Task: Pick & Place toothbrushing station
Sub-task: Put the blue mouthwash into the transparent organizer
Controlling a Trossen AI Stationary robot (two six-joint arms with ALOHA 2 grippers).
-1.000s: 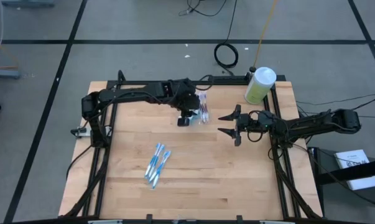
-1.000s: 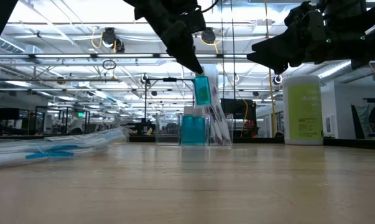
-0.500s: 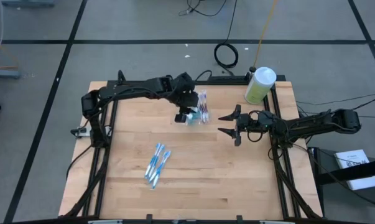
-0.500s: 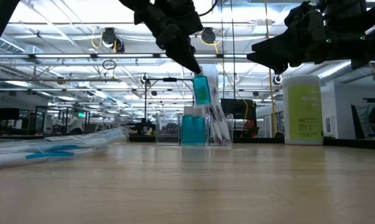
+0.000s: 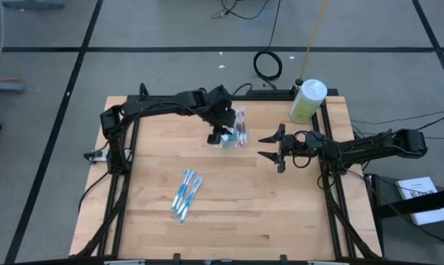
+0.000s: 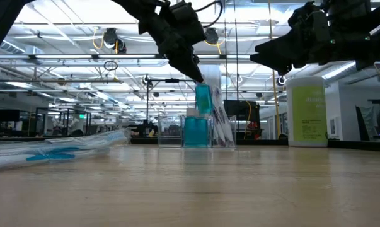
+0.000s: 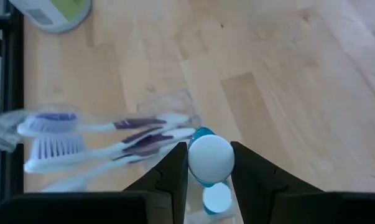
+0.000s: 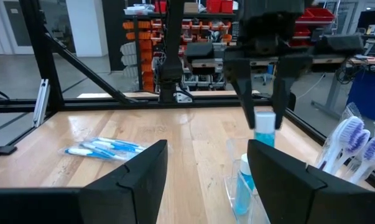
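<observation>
High view: the left gripper (image 5: 223, 131) hangs over the toothbrushing station (image 5: 233, 137), a clear tray standing at the far middle of the wooden table (image 5: 229, 213). The right gripper (image 5: 270, 147) waits to the right of the tray, apart from it, fingers spread and grasping nothing. A green bottle (image 5: 307, 101) with a white cap stands at the far right corner. A bundle of blue packaged toothbrushes (image 5: 185, 195) lies nearer, left of centre, well apart from the tray. Low view: the left gripper (image 6: 198, 77) lowers a teal tube (image 6: 203, 99) from above, over another that stands upright in the tray (image 6: 177, 137); toothbrushes (image 6: 222, 129) lean at the tray's right side. Left wrist view: the left gripper (image 7: 210, 163) has its two dark fingers (image 7: 175, 174) closed against either side of the tube's white cap (image 7: 210, 156), clamped on it; purple-handled toothbrushes (image 7: 100, 142) fan out beside it. Right wrist view: the right gripper (image 8: 206, 163) stands wide, released, facing the tray (image 8: 234, 180) and the left gripper (image 8: 265, 102) across the table.
</observation>
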